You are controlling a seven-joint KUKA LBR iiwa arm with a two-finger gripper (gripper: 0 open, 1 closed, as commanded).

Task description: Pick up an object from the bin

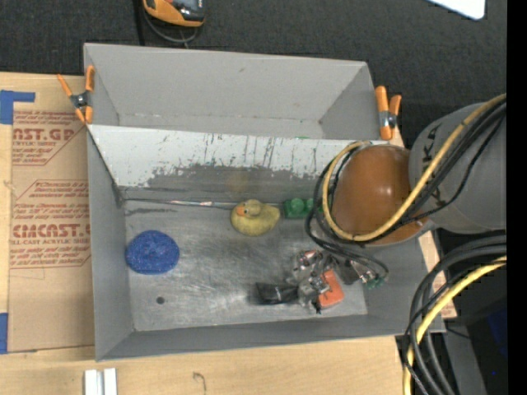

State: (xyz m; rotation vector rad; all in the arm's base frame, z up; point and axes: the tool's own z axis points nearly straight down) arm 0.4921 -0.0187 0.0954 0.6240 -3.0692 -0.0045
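Observation:
My gripper reaches down into the front right part of the bin, below the arm's wrist. Right beside it on the left lies a small black object on the bin floor, touching or nearly touching the gripper's lower end. A small orange-red piece sits against the gripper's right side; I cannot tell whether it is a loose thing or part of the gripper. A yellow rubber duck stands further back near the middle of the bin, with a small green object just to its right.
A round blue object lies on the floor at the left of the bin. The arm with its orange dome and cables hangs over the bin's right side and hides that corner.

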